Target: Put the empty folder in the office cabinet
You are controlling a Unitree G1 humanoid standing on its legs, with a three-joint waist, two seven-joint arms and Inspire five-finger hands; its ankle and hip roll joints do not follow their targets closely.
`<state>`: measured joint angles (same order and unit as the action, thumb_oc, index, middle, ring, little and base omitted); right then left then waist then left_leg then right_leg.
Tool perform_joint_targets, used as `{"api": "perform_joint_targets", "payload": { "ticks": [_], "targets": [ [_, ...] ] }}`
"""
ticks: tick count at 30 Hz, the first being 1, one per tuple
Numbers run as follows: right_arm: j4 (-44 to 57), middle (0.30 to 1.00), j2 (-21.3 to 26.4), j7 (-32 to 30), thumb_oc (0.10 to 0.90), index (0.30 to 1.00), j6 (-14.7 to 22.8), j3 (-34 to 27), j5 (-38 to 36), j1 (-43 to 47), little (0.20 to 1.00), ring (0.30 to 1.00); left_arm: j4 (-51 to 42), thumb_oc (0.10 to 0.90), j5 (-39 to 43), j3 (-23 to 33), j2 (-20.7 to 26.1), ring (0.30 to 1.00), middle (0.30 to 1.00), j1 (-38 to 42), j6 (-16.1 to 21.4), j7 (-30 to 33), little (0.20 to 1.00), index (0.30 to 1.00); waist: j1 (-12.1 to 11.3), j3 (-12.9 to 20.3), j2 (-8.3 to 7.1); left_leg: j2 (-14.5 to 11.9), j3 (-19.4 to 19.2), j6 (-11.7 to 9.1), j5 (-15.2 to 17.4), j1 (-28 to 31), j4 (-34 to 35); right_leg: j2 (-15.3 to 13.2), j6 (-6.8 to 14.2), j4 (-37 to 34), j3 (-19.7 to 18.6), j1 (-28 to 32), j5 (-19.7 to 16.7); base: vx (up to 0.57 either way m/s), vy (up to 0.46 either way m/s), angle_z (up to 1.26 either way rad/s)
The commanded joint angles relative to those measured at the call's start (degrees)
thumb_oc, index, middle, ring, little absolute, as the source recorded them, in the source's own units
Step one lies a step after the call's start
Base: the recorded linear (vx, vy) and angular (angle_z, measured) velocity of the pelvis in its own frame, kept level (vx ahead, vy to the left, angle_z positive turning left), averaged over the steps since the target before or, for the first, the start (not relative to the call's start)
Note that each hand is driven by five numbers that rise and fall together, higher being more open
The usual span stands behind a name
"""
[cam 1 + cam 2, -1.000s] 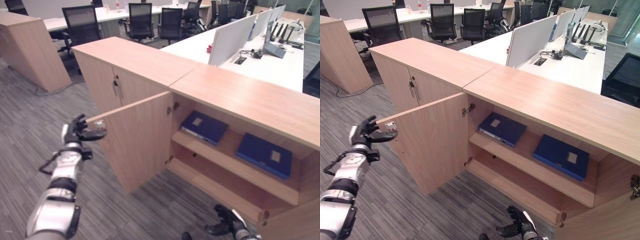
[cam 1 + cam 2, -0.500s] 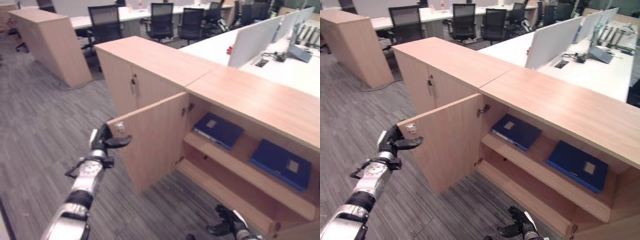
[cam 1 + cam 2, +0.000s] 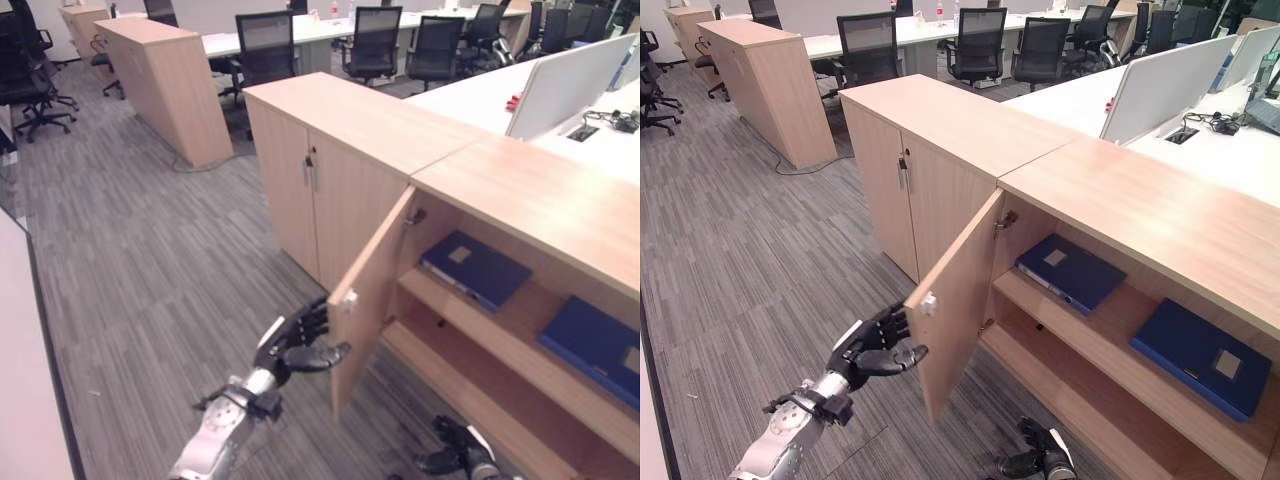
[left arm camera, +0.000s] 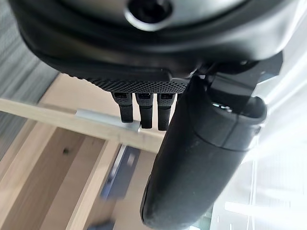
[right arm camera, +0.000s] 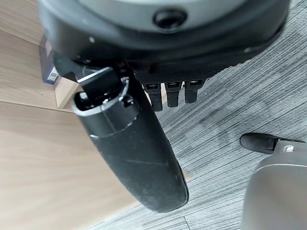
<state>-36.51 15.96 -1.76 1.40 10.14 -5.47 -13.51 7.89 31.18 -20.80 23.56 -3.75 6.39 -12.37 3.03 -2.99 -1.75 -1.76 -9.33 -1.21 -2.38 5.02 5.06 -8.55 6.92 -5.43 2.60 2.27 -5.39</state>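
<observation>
**Cabinet door ajar, left hand at its edge**

Grey striped carpet [image 3: 150, 260] runs between light wooden office cabinets [image 3: 940, 130]; black mesh chairs [image 3: 975, 45] and white desks [image 3: 1200, 140] stand behind. The nearer cabinet's wooden door [image 3: 958, 300] stands partly open. Two blue folders lie flat on its upper shelf [image 3: 1110, 345] — one at the left [image 3: 1070, 272], one at the right [image 3: 1200, 355], the latter cut off by the frame. The left hand [image 3: 875, 348] is open beside the door's free edge, thumb beneath. The right hand [image 3: 1040, 460] hangs low near the floor — fingers relaxed, holding nothing.
</observation>
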Motion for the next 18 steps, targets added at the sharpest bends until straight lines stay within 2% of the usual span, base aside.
{"api": "perform_joint_targets", "payload": {
  "ticks": [1,4,9,12,13,15,18],
  "targets": [
    [2.94,0.900,0.77,-0.93,0.800,0.900,3.46,-2.72,0.37,4.60,0.900,0.900,-3.83,0.800,0.69,1.60,-1.07,0.900,0.900,8.62,4.29,-1.66,0.900,0.900,0.23,-1.77,1.27,0.96,2.57,0.08,8.01,3.06,-0.06,-1.12,3.31,3.76,4.11,1.21,4.29,0.00,0.000,0.00],
    [3.76,0.900,0.99,-1.17,0.800,0.900,3.38,-2.07,0.22,5.52,0.900,0.900,-3.33,0.800,0.47,-0.67,-3.37,0.900,0.900,10.16,3.98,-0.70,0.900,0.900,0.66,-2.42,1.56,0.99,2.44,0.27,7.92,2.71,-0.15,-1.28,3.33,5.25,4.22,0.07,4.51,-0.03,-0.005,-0.01],
    [5.53,0.900,1.37,-1.78,0.800,0.900,3.15,-1.07,0.22,8.44,0.900,0.900,-1.31,0.800,-0.36,-2.21,-4.76,0.900,0.900,13.20,4.48,1.00,0.900,0.900,1.17,-4.24,2.41,0.20,-0.61,0.58,7.79,1.99,-0.24,-0.67,3.82,11.15,4.89,-4.45,5.15,-0.10,-0.005,-0.21],
    [5.43,0.900,1.26,-2.27,0.800,0.900,2.87,0.80,1.02,11.82,0.900,0.900,1.08,0.800,-0.17,-1.95,-5.60,0.900,0.900,15.13,4.28,3.06,0.900,0.900,-0.33,-5.34,3.75,-1.61,-6.03,-0.09,7.65,2.07,-0.83,-6.32,3.31,17.61,20.75,-7.93,4.58,-0.10,-0.053,-1.06],
    [6.32,0.900,1.26,-2.17,0.800,0.900,2.88,1.01,1.21,11.44,0.900,0.900,2.31,0.800,-0.14,-1.92,-5.95,0.900,0.900,15.92,4.08,3.14,0.900,0.900,0.07,-5.10,3.48,-1.89,-7.49,-0.18,7.85,2.11,-1.25,-7.43,3.22,17.05,23.79,-7.24,4.99,-0.01,-0.157,-1.44],
    [6.83,0.900,0.79,-1.76,0.800,0.900,2.85,0.90,0.56,9.54,0.900,0.900,4.79,0.800,-0.48,-1.89,-7.31,0.900,0.900,16.41,3.96,4.01,0.900,0.900,1.59,-4.68,2.49,-2.31,-8.64,-0.48,8.51,2.92,-1.91,-6.28,2.66,15.09,20.38,-6.71,5.64,0.08,-0.171,-0.77],
    [6.65,0.900,1.88,-1.60,0.800,0.900,2.70,0.70,-0.24,8.12,0.900,0.900,8.96,0.800,-0.86,-0.12,-8.94,0.900,0.900,16.49,4.85,6.34,0.900,0.900,3.27,-3.78,2.57,-3.17,-9.91,-1.20,9.45,3.82,-4.20,-4.37,2.10,12.67,16.55,-6.31,5.45,0.13,-0.160,-0.27]
  ]
}}
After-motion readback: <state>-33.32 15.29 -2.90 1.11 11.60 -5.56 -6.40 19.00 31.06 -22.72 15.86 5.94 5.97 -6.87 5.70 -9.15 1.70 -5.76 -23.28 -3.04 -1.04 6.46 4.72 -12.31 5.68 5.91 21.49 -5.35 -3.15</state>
